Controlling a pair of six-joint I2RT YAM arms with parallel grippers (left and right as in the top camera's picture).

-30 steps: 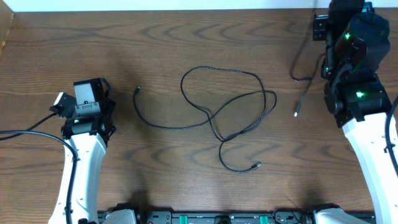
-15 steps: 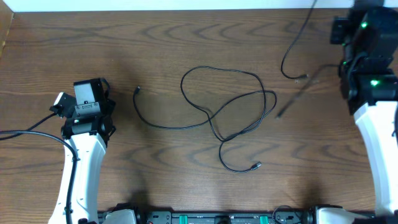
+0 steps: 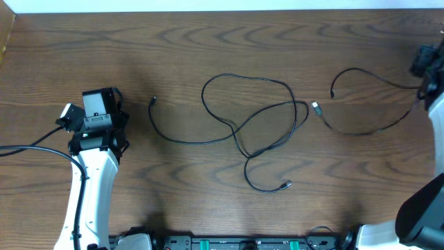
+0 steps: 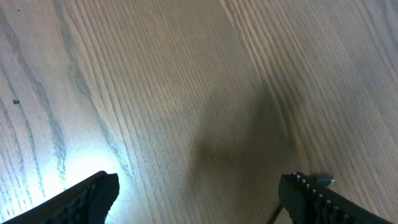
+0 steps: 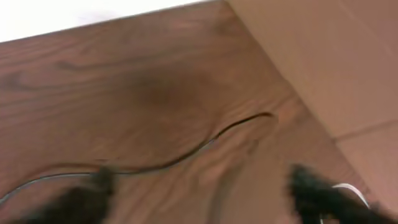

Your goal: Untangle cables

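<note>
The left arm point(image 3: 90, 187) rises from the near edge of the wooden surface point(image 3: 208, 42). Its white forearm leans slightly right and ends in a black wrist over the left part of the surface. The left end effector point(image 3: 99, 114) points down at bare wood. In the left wrist view it point(image 4: 199, 199) stands wide open, its two black fingers point(image 4: 93, 193) at the lower corners with nothing between them. A small plug tip point(image 4: 326, 181) shows just beside the right-hand finger.

Near the middle lies the long black cable point(image 3: 250, 118). One end point(image 3: 153, 101) is to the right of the left end effector, apart from it. From there the strand sags, rises into a large loop, crosses itself around the centre and trails down to a plug point(image 3: 284, 185) nearer the front edge.

To the right, separate from it, is the second cable point(image 3: 361, 130), a thin dark strand in an open curve with a pale plug point(image 3: 316, 107) just beside the first cable's loop. Its far side runs toward the right edge.

The right arm point(image 3: 420, 215) climbs along the right edge, and only a black part of the right end effector point(image 3: 424, 62) is in the frame. In the blurred right wrist view it point(image 5: 199, 196) is open, fingers point(image 5: 317, 193) well apart, gripping nothing. The thin strand point(image 5: 186, 155) lies on the wood beyond them.
</note>
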